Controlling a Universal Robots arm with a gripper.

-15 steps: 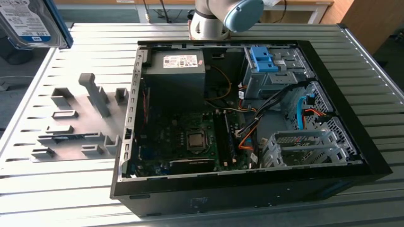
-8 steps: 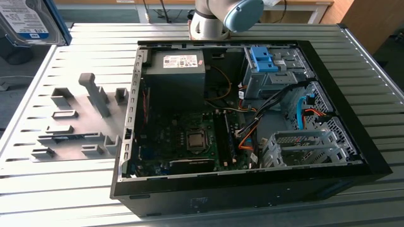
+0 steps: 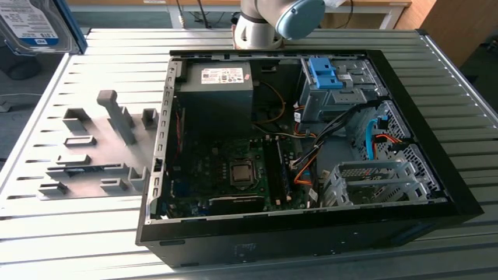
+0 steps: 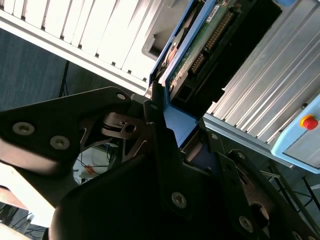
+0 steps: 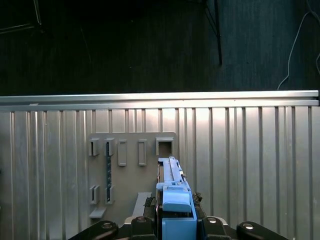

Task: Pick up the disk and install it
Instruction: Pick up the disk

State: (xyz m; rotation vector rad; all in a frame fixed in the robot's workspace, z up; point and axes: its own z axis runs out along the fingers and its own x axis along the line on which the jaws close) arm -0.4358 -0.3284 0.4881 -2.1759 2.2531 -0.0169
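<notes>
At the exterior view's far left the disk (image 3: 30, 24), flat and white-labelled in a blue plastic carrier, is held up off the ribbed aluminium tabletop (image 3: 116, 64). Rightward lie a matte grey slotted fixture plate (image 3: 93, 151) and the open black computer case (image 3: 311, 245). In the second wrist view the gripper (image 4: 180, 122) has its black jaws clamped on the carrier's blue edge, the disk jutting beyond them.

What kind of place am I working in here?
Probably a robotics lab's PC-assembly bench: an open black desktop computer case on a ribbed aluminium table, beside a grey slotted fixture plate.
</notes>
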